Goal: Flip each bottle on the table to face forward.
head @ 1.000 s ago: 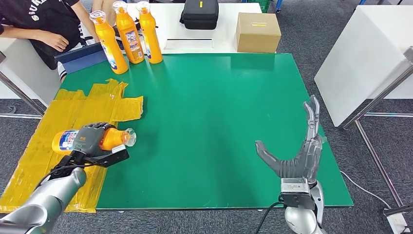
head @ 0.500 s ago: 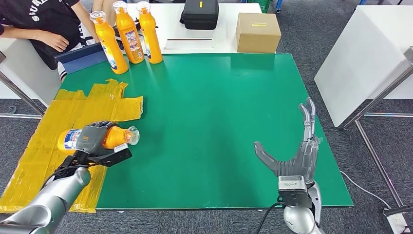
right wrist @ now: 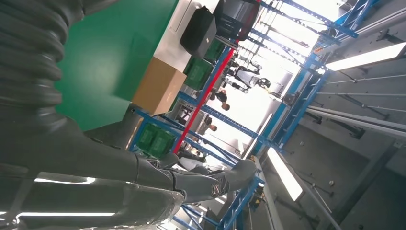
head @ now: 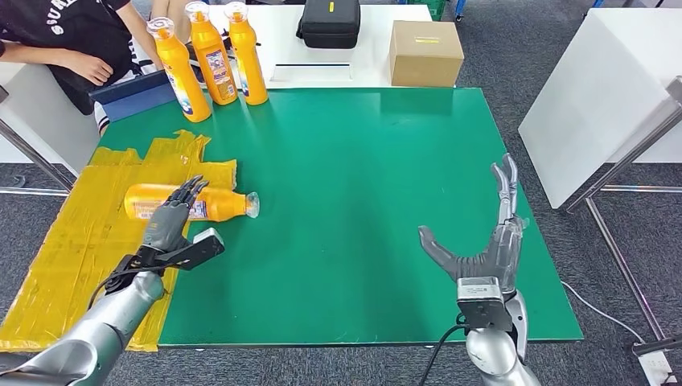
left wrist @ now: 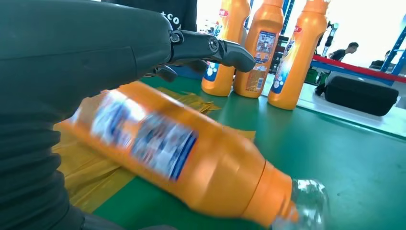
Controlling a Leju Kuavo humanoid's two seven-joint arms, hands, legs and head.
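Observation:
An orange bottle (head: 190,203) with a clear cap lies on its side where the yellow sheet (head: 88,217) meets the green mat (head: 354,185). Its cap points right. My left hand (head: 170,217) is just in front of it with fingers spread, fingertips at the bottle's body, not gripping it. In the left wrist view the same bottle (left wrist: 182,158) lies blurred under my left hand's fingers (left wrist: 210,47). Three orange bottles (head: 211,55) stand upright at the mat's far left corner. My right hand (head: 490,249) hovers open over the mat's right side, holding nothing.
A cardboard box (head: 425,52) and a black case (head: 330,22) sit on the white table beyond the mat. A person in a black shirt (head: 68,40) sits at the far left. A white table (head: 603,96) stands to the right.
My left hand carried the bottle away from me, let it go and opened its fingers. The bottle now lies on the table. My right hand barely shifted.

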